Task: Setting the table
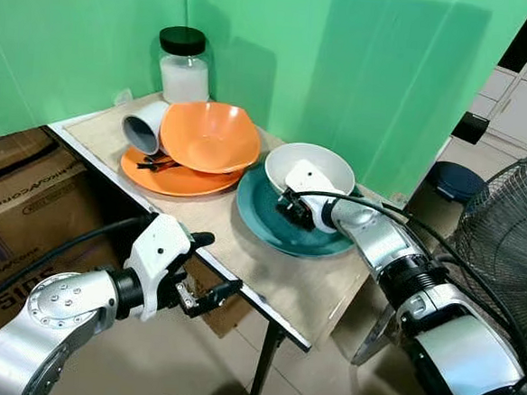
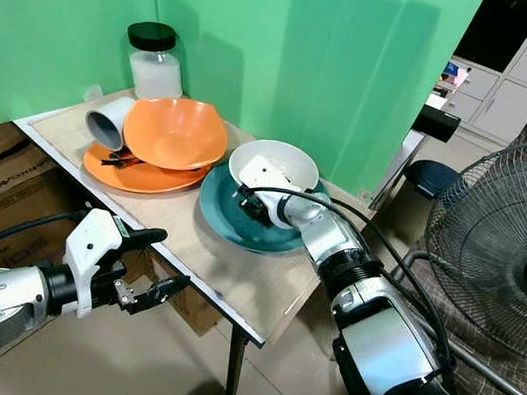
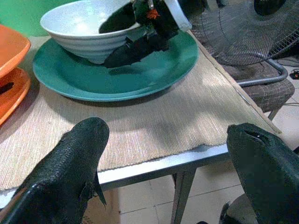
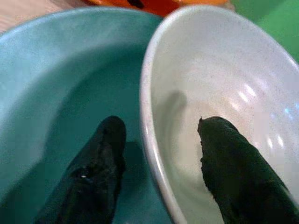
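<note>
Right gripper point(image 4: 156, 172) straddles the bowl point(image 4: 224, 88) rim on the plate point(image 4: 60, 84), jaws parted; next likely closing and lifting. Left gripper point(image 3: 168, 168) hovers released.

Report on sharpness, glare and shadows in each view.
Eye views: sharp and evenly lit, with soft shadows on the green backdrop. Left wrist view: the black fingertips blur up close. Right wrist view: soft focus, with pale glare streaks inside the white ceramic bowl.

Two silver metal arms with rounded, screw-dotted joint housings and white wrist blocks. Black cables loop along each forearm. Left pincer point(image 1: 206, 268) and right pincer point(image 1: 290, 206): long black textured fingers.
</note>
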Tool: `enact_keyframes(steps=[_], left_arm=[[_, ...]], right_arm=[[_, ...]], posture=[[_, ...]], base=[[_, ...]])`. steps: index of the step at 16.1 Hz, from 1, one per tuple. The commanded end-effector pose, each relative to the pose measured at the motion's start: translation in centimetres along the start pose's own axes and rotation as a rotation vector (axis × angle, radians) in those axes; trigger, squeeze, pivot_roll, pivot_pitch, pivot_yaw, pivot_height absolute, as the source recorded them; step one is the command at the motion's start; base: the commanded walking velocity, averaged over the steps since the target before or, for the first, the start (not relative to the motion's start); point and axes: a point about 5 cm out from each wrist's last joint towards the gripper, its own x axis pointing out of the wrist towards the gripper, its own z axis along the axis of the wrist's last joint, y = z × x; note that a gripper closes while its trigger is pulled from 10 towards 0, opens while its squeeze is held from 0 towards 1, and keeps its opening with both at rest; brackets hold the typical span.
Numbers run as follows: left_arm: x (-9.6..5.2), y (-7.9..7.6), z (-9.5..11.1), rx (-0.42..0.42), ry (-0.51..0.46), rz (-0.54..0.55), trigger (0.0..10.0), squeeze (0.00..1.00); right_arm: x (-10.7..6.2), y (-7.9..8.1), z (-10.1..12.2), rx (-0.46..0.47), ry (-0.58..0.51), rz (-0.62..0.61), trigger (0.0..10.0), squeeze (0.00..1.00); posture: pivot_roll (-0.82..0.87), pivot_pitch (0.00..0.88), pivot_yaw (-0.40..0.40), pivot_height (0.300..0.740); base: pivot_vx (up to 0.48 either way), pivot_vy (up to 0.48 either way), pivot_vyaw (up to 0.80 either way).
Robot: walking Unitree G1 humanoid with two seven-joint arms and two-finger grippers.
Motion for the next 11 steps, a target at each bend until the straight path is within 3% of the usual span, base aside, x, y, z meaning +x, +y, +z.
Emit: enact_keyframes(steps=[1,11], left_arm=[[0.07,-0.12,0.52,0.025,-0.014,-0.017,10.0,0.0],[0.2,-0.12,0.6,0.017,-0.017,-0.025,10.0,0.0]], right_arm=[[-0.11,-0.73,0.13,0.004,0.01,-0.03,0.0,0.0],[0.21,-0.52,-0.18,0.022,0.02,-0.031,0.0,0.0]], posture=[[0.14,0.0,-0.058,0.74],[0.14,0.0,-0.06,0.74]], base=[[0.0,0.0,0.0],[0.0,0.0,0.0]])
